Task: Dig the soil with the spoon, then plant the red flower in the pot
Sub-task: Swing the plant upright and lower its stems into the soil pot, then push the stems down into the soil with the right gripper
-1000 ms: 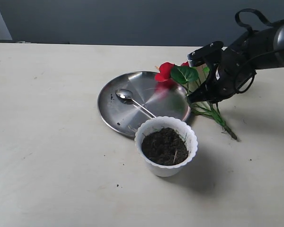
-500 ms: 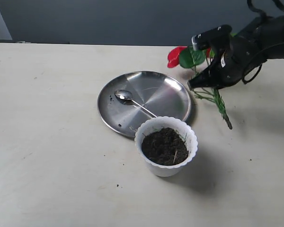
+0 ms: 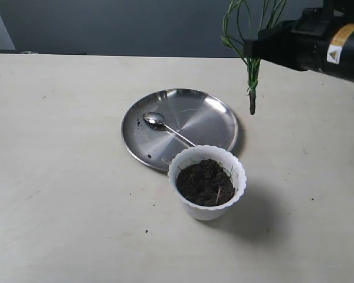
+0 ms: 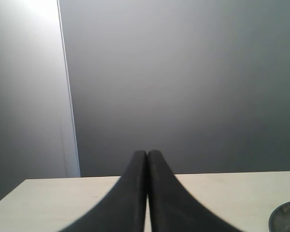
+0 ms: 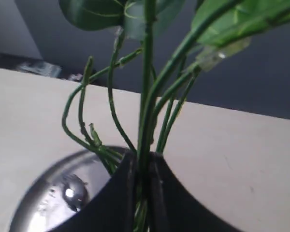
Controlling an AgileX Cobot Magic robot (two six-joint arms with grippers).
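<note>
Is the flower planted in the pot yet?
No. The right tool holds the red flower in the air, stem end down, away from the pot.

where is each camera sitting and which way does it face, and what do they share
Exterior view: off the arms, looking down across the table at plate, spoon, pot; the right arm holds the flower's stems.
Left wrist view: level over the table toward a grey wall; shut left gripper shows.
Right wrist view: along the right gripper clamping the stems, plate below.
Shared: exterior and right wrist both show stems, plate, spoon.
</note>
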